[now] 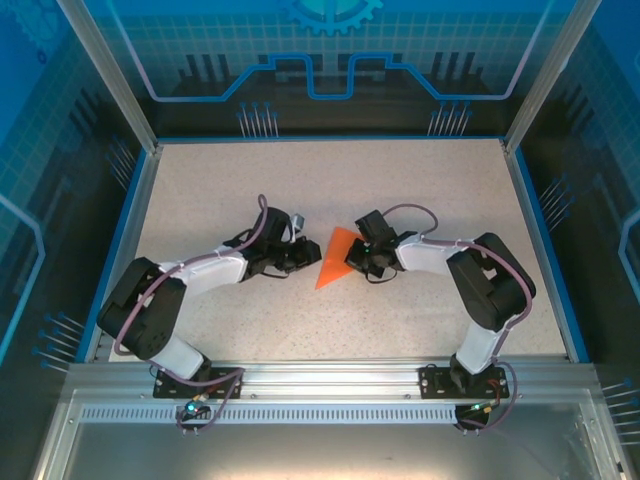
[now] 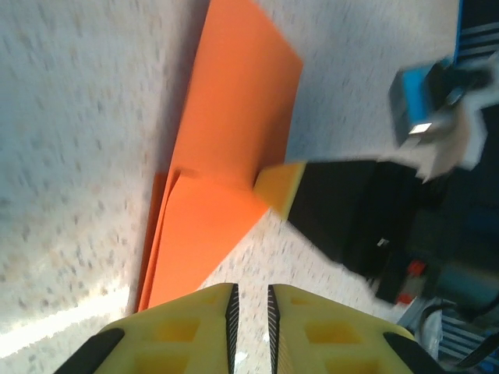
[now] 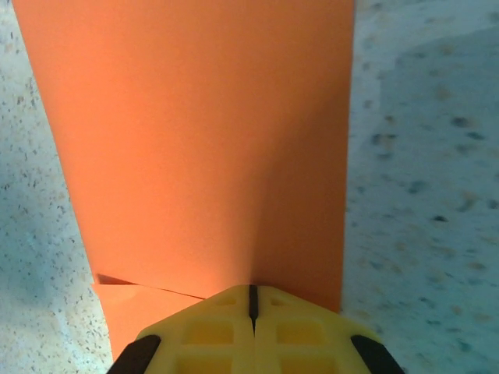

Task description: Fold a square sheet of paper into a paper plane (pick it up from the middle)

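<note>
The orange sheet of paper (image 1: pixel 336 258) lies partly folded on the speckled table, a pointed kite shape between the two arms. In the left wrist view the paper (image 2: pixel 234 117) shows stacked layers, one flap over a lower one. My left gripper (image 1: pixel 301 256) sits just left of the paper. Its jaws (image 2: pixel 251 312) stand a narrow gap apart, with bare table between them. My right gripper (image 1: pixel 359 256) is at the paper's right side. It is shut (image 3: pixel 252 290), its tips resting on the paper (image 3: pixel 195 140). One right fingertip (image 2: pixel 281 184) meets the flap's edge.
A blue border (image 1: pixel 130 230) rims the table, with metal frame posts (image 1: pixel 108 70) at the back corners. The aluminium rail (image 1: pixel 330 380) carrying both arm bases runs along the near edge. Open tabletop (image 1: pixel 330 180) lies behind the paper.
</note>
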`<state>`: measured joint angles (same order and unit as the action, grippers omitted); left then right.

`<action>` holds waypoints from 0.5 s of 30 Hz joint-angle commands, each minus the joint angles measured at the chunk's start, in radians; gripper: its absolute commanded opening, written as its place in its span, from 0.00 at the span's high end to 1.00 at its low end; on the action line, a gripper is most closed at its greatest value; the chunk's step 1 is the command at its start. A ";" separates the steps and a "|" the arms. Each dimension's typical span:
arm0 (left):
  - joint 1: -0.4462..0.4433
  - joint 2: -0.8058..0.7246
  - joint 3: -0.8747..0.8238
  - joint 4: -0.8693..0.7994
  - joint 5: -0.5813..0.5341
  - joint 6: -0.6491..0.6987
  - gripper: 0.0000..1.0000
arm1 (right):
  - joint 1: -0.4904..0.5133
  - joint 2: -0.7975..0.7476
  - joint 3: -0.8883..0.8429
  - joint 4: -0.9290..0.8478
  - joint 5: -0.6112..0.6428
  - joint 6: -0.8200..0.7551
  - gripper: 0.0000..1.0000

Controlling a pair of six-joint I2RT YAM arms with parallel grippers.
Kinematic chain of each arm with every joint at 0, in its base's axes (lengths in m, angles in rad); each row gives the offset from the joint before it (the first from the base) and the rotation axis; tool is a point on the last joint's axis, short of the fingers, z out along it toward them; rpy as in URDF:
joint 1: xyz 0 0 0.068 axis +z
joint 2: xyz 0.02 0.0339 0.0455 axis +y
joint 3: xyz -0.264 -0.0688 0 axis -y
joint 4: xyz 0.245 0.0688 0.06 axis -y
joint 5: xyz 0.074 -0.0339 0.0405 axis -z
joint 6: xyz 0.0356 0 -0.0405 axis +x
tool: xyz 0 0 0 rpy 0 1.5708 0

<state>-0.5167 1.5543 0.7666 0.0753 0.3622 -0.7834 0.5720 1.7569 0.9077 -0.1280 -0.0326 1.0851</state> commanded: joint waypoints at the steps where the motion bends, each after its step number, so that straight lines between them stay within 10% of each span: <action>1: -0.036 0.014 -0.052 0.078 0.034 -0.068 0.81 | 0.009 -0.027 -0.005 -0.028 0.055 0.045 1.00; 15: -0.089 0.144 -0.046 0.067 -0.069 -0.106 0.95 | 0.004 -0.061 0.013 0.026 -0.027 -0.012 1.00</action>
<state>-0.6018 1.6836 0.7097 0.1776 0.3458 -0.8925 0.5716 1.7405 0.9070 -0.1184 -0.0391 1.0946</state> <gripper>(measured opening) 0.078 0.046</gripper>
